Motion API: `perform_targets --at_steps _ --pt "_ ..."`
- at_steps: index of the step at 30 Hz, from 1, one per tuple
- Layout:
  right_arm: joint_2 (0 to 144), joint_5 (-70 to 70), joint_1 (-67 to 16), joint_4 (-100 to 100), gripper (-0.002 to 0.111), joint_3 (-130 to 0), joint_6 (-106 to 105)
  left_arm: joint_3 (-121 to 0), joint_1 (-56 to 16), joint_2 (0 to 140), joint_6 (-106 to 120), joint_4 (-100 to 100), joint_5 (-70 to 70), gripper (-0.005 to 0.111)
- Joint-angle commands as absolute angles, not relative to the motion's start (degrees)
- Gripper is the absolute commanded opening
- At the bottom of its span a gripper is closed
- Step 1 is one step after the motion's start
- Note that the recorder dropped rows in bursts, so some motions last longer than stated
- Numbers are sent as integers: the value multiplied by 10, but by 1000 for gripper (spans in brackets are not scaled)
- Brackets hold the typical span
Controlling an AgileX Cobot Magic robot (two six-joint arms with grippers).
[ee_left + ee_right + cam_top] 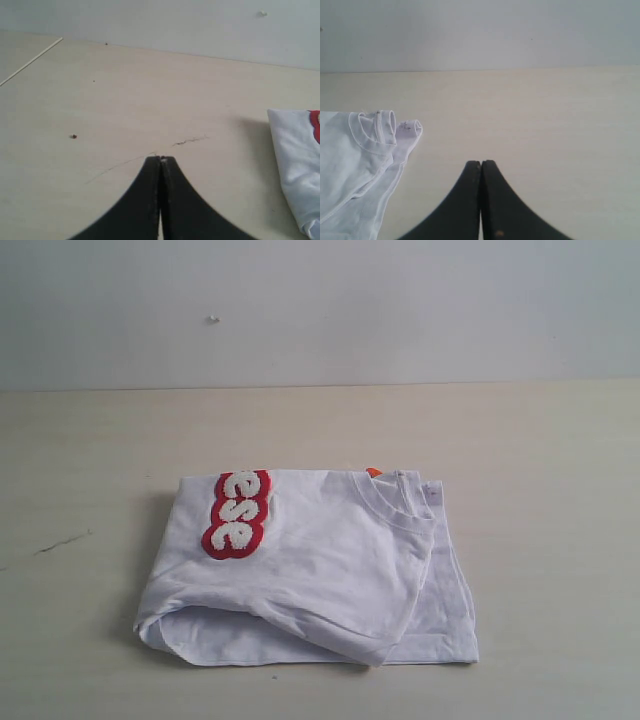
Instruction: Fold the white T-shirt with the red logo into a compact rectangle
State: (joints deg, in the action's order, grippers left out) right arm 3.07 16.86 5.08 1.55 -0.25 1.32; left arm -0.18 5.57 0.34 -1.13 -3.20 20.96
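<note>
Left end effector (pixel 160 159) pressed together, empty; right end effector (pixel 481 162) same. Both are off the cloth. Shirt (pixel 320 570) lies folded mid-worktop (pixel 540 440) between them, long axis running arm to arm: logo (pixel 238 515) end toward my left, collar (pixel 395 502) end toward my right. Any tidy-up of the collar edge suits the right arm.

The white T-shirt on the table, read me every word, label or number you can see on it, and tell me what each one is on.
"ese": fuzzy white letters on the red logo of the white T-shirt, running sideways; the rest of the strip is folded out of sight.
Orange collar tag: too small to read.
No other text shows in any view.
</note>
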Motion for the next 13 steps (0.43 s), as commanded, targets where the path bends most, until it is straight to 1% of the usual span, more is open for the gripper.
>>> perform_targets --at_steps 1,13 --pt "27 166 54 15 0 0 16 0 57 0 -11 -31 203 0" --pt "27 166 54 15 0 0 16 0 57 0 -11 -31 203 0"
